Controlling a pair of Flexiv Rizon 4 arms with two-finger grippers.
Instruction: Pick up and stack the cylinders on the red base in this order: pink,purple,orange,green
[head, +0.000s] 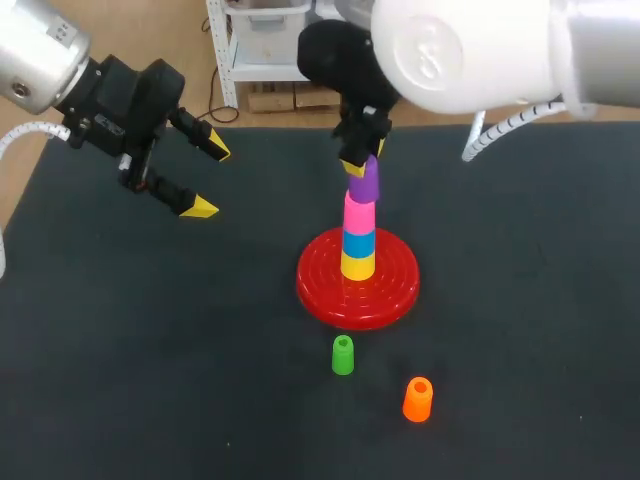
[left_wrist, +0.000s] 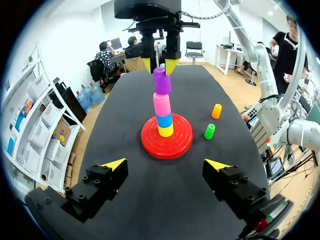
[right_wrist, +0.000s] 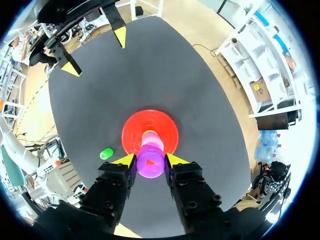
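Risk sits with the purple cylinder (head: 366, 185): grasped by the right end effector (head: 358, 166), it leans slightly atop the pink cylinder (head: 359, 212) on the red base (head: 320, 292), so releasing it off-centre could topple it. The left end effector (head: 208, 180) hangs released at far left.

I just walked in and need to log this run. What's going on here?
The right end effector is shut on the purple cylinder, holding it atop the pink cylinder in the stack on the red base. The left end effector hangs open off to the side, empty. The orange cylinder and green cylinder stand apart from the base, not yet stacked.
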